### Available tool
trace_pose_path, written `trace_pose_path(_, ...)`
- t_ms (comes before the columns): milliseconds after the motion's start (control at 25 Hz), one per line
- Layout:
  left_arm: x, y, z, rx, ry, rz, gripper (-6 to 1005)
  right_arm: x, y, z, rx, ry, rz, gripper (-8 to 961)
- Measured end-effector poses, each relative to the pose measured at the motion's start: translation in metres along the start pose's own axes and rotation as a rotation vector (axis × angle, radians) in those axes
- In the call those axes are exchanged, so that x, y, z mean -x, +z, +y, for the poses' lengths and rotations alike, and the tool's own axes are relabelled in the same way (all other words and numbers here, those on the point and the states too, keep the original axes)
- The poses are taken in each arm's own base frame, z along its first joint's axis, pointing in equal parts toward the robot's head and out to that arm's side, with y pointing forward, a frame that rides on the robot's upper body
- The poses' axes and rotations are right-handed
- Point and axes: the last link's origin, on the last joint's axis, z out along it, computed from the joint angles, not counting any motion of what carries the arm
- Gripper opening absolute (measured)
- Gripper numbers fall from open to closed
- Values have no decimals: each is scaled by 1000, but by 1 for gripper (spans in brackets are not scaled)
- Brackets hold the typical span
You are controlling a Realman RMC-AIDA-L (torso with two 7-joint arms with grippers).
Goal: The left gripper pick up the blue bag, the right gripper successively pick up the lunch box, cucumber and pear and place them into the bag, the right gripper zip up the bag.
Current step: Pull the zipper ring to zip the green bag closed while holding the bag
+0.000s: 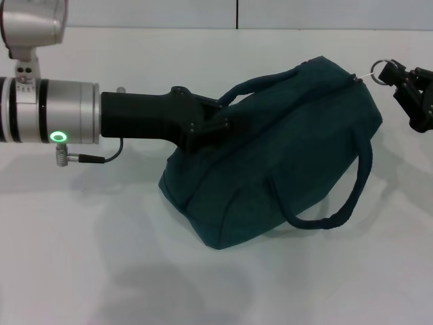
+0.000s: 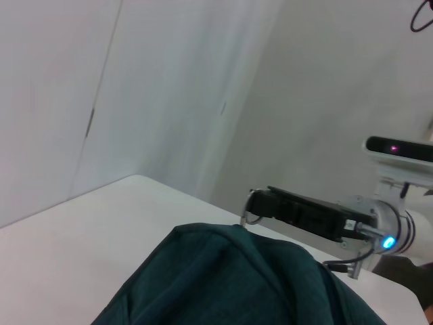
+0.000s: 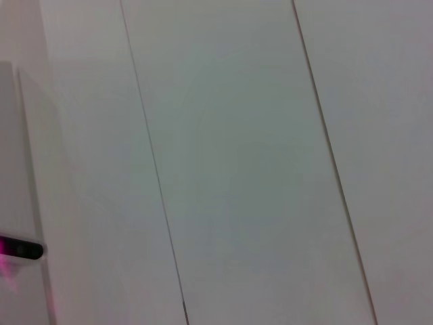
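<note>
The blue bag [image 1: 291,156] lies on its side on the white table, its top closed, one padded handle [image 1: 352,196] looping out at the front. My left gripper [image 1: 215,125], with the silver wrist and green ring, is closing on the bag near its other handle. At the bag's far right end, my all-black right gripper [image 1: 396,76] is shut on the metal ring pull [image 1: 384,70] of the zipper. The left wrist view shows the bag [image 2: 230,284] below and the right gripper [image 2: 256,202] beyond it, the ring [image 2: 249,218] at its tip. The lunch box, cucumber and pear are hidden from view.
The white table [image 1: 101,257] stretches out in front of and to the left of the bag. A pale wall [image 1: 237,13] runs behind it. The right wrist view holds wall panels [image 3: 237,169] and a black device at the left edge.
</note>
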Motion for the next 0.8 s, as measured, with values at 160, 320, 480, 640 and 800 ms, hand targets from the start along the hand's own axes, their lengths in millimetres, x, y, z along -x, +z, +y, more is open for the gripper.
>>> trace_pose_path(160, 0, -2, 4, 28, 20, -4, 143, 5, 0, 5, 38, -1, -28, 18)
trace_pose_path(320, -4, -15, 8, 75, 43, -20, 123, 8, -2, 7, 53, -3, -46, 19)
trace_pose_path(480, -5, -21, 7, 73, 54, -20, 116, 3, -1, -2, -8, -10, -10, 19)
trace_pose_path(640, -2, -23, 7, 69, 69, -19, 115, -5, 1, -9, -63, -28, 39, 19)
trace_pose_path(800, -2, -23, 7, 67, 79, -18, 114, -13, 6, -11, -77, -42, 86, 20)
